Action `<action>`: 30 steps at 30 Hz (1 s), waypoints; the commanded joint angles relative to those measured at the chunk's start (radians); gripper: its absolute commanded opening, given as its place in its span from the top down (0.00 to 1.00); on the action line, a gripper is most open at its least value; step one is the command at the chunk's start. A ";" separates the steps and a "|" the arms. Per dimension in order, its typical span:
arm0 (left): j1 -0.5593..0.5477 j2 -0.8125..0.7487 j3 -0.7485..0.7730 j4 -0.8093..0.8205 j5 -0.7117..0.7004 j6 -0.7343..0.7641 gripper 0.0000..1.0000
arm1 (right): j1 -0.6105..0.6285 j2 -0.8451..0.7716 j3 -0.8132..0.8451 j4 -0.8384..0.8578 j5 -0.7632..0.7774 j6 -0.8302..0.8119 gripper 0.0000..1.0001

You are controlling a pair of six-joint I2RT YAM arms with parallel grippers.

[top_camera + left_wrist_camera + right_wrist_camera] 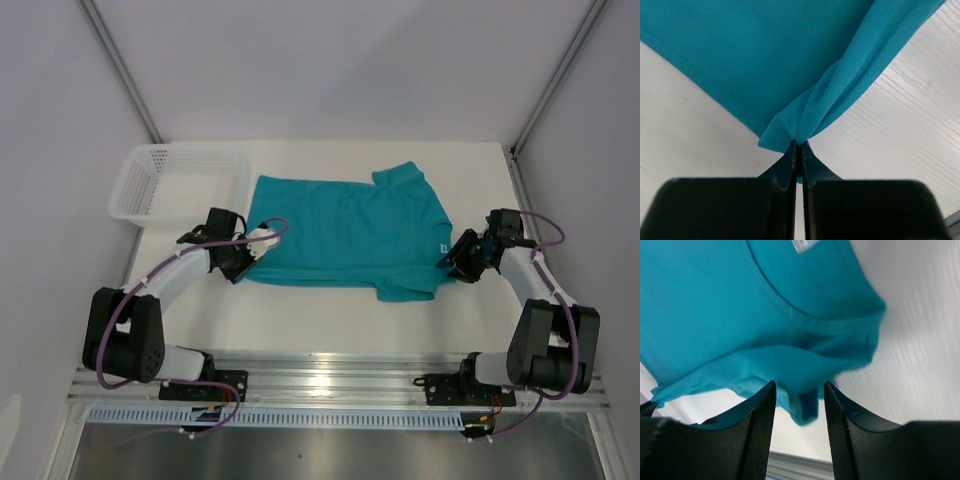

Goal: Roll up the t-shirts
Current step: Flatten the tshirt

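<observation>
The teal t-shirt (pixel 345 235) lies spread flat on the white table, hem to the left and neck to the right, with its small white label (pixel 441 249) at the neck. My left gripper (pixel 250 262) is shut on the near-left hem corner; in the left wrist view the cloth (pixel 805 75) bunches into the closed jaws of that gripper (pixel 799 145). My right gripper (pixel 455 262) is at the neck end, near side. It is open in the right wrist view (pixel 800 386), and a drooping fold of the shirt (pixel 805 400) hangs between its fingers. The label (pixel 805 245) shows at that view's top edge.
A white plastic mesh basket (pixel 130 185) stands at the table's back left, just left of the shirt's far hem corner. A metal rail (pixel 340 385) with both arm bases runs along the near edge. Grey walls enclose the table on its left, right and far sides.
</observation>
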 commanded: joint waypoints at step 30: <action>0.000 0.056 0.045 0.026 0.034 -0.077 0.99 | 0.316 -0.154 -0.110 -0.021 0.338 0.279 0.55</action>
